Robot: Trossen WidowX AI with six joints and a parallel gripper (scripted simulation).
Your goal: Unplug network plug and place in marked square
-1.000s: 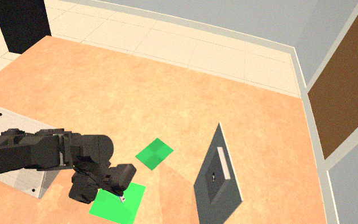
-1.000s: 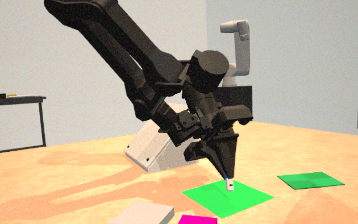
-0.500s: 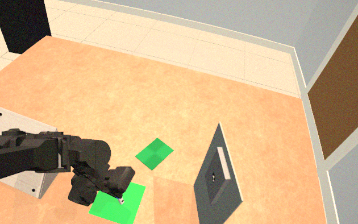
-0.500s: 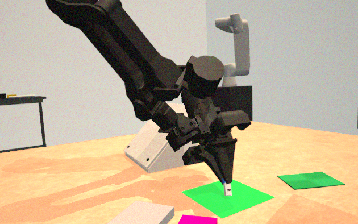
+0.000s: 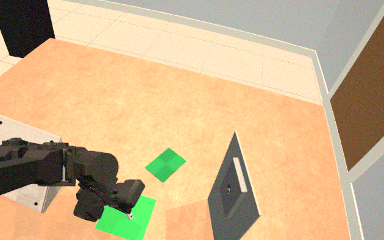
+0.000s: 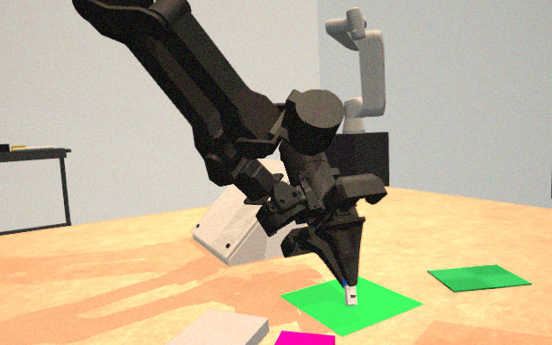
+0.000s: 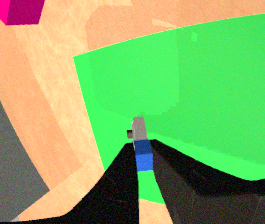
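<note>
The plug (image 5: 128, 216) (image 6: 348, 296) (image 7: 139, 129), pale with a blue part, is out of the socket (image 5: 228, 189) on the upright dark panel (image 5: 238, 219). My gripper (image 5: 127, 212) (image 6: 350, 285) (image 7: 140, 148) is shut on the plug's blue part and points down. The plug's pale end hangs downward, low over the bright green square (image 5: 147, 208) (image 6: 390, 302) (image 7: 223, 90), inside its outline. Whether the plug's tip touches the surface cannot be told. The fingers hide part of the blue section.
A smaller dark green tile (image 5: 166, 164) (image 6: 479, 278) lies between the square and the panel. A magenta block (image 6: 306, 339) (image 7: 25, 11) and a pale flat block (image 6: 223, 326) lie near the square. A pale sloped box (image 5: 24, 131) (image 6: 228, 228) stands behind the arm.
</note>
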